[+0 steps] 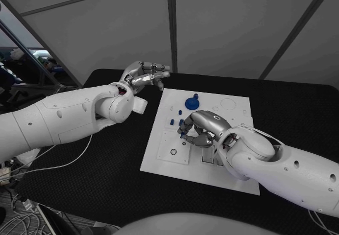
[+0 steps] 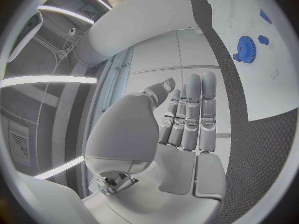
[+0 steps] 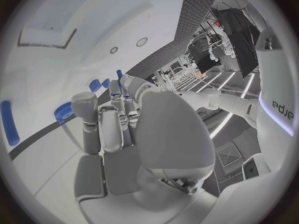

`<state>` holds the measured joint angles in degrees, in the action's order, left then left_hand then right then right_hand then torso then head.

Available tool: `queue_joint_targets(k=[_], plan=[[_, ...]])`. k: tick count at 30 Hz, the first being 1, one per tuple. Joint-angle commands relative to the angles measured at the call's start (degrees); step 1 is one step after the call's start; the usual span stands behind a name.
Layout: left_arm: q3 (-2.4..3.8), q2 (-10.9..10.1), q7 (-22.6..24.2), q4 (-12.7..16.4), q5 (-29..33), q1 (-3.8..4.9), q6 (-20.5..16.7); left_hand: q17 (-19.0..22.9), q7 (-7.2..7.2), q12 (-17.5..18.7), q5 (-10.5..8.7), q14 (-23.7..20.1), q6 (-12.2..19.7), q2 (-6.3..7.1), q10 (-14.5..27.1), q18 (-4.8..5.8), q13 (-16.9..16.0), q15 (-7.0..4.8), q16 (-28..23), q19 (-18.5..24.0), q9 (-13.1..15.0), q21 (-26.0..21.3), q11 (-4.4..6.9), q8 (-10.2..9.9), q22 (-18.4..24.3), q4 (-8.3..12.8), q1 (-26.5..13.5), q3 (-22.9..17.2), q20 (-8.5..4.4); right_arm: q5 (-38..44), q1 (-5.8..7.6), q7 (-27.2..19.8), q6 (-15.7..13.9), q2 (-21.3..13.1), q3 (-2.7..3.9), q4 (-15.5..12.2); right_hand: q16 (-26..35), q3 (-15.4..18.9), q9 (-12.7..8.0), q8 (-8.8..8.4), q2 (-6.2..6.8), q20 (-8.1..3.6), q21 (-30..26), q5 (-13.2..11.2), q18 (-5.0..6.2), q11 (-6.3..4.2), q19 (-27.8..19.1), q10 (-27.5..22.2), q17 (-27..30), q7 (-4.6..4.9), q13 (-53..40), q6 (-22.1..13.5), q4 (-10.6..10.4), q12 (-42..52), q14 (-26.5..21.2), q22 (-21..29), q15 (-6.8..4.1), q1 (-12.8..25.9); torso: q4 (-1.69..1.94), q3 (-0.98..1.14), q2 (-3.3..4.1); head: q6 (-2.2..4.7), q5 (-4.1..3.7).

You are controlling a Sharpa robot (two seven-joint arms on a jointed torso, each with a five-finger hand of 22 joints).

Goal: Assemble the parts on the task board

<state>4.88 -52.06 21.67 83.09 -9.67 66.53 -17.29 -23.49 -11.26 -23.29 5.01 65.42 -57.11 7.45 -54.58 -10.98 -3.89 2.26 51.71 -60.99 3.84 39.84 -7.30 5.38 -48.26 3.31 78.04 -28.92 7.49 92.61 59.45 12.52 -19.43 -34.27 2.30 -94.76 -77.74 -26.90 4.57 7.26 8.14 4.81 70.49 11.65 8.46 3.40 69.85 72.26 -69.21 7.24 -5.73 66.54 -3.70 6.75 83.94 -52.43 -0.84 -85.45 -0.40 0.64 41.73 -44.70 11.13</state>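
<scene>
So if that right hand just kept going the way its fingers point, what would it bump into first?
Probably the small blue pieces standing in the task board: the right hand hovers low over the board with its fingertips right by them. Whether they already touch is unclear.

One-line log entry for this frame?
left hand: off the board, holding nothing | right hand: over task board, fingers at small blue parts | blue gear: on board

White task board [image 1: 233, 169] lies flat; blue parts [image 1: 192, 103] apparently rest on it.
</scene>
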Motion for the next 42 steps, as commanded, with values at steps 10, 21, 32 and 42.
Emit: queue_joint_targets(k=[10,21,32,42], plan=[[0.06,0.1,0.5,0.0,0.2,0.15,0.8,0.1,0.01,-0.2,-0.13,-0.4,0.3,0.08,0.2,0.57,0.1,-0.15,-0.2,0.5,0.0,-0.4,0.07,0.4,-0.1,0.0,0.3,-0.3,0.03,1.4,-0.39,-0.9,2.6,0.0,-0.73,0.7,-0.2,0.0,0.0,0.18,-0.22,0.08,0.1,0.2,-1.12,0.06,0.0,0.2,0.1,0.35,-0.1,0.1,0.5,-0.4,2.2,0.1,-0.30,0.4,-0.06,0.02,0.00,-0.65,0.32],[0.06,0.2,0.4,-0.1,0.2,0.16,0.8,0.1,0.01,-0.2,-0.13,-0.4,0.3,0.08,0.2,0.57,0.1,-0.15,-0.2,0.5,0.0,-0.4,0.07,0.4,-0.1,0.0,0.3,-0.3,0.03,2.3,-0.49,-0.7,2.4,-0.4,-0.79,0.7,-0.3,-0.1,0.0,0.17,-0.25,0.08,0.2,0.2,-1.14,0.06,0.1,0.2,0.0,0.35,-0.1,0.1,0.5,-0.5,2.3,0.0,-0.29,0.5,-0.07,0.06,0.03,-0.87,0.45],[0.06,0.1,0.1,-0.2,0.2,0.16,0.8,0.1,-0.01,-0.3,-0.14,-0.4,0.3,0.10,0.3,0.56,0.1,-0.11,-0.2,0.5,0.0,-0.4,0.04,0.4,-0.1,0.0,0.3,-0.3,0.07,2.4,-0.52,-0.8,2.6,-0.8,-0.79,0.3,-0.3,-0.1,0.1,0.17,-0.31,0.09,0.2,0.2,-1.15,0.06,0.1,0.2,-0.1,0.34,-0.1,0.1,0.5,-0.5,2.3,-0.1,-0.29,0.5,0.00,0.02,0.03,-0.96,0.34],[0.06,0.2,-0.1,-0.4,0.2,0.16,0.8,0.2,-0.04,-0.4,-0.14,-0.4,0.4,0.10,0.4,0.56,0.1,-0.09,-0.2,0.5,0.0,-0.4,0.02,0.4,-0.1,0.0,0.2,-0.3,0.08,2.4,-0.71,-0.7,2.6,-1.5,-0.79,-0.5,-0.5,0.0,0.1,0.18,-0.33,0.11,0.3,0.2,-1.19,0.05,0.2,0.2,-0.3,0.34,-0.1,0.2,0.6,-0.5,2.3,-0.3,-0.28,0.6,-0.06,0.05,0.01,-0.95,0.30]])
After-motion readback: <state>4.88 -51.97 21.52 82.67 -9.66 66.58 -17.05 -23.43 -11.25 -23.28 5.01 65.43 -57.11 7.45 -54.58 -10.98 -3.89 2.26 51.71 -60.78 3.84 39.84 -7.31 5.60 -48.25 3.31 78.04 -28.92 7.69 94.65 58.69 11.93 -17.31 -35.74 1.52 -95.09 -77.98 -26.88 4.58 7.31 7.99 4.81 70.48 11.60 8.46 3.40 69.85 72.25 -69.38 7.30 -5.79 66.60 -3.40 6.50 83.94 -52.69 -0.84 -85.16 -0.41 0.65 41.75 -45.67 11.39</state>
